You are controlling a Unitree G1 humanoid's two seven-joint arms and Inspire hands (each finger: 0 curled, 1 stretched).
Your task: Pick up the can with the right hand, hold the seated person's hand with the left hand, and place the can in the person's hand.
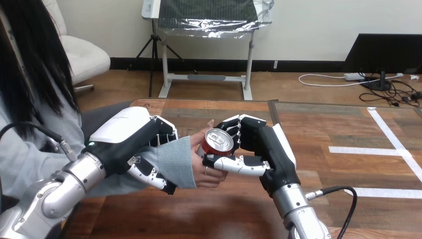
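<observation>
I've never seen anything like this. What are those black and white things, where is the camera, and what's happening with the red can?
You are looking through a camera on a humanoid robot's head, aimed down over a wooden table. The black and white machine parts on silver forearms are the robot's own two hands, reaching in from the bottom of the view.

Its left hand, on the left of the view, has its fingers and thumb curled round the person's wrist, over the grey sleeve. The person sits at the table's left side.

Its right hand grips the red can between thumb and fingers, holding it up off the table. The person's hand is cupped against the can from the other side, so the robot and the person are both touching it.
</observation>
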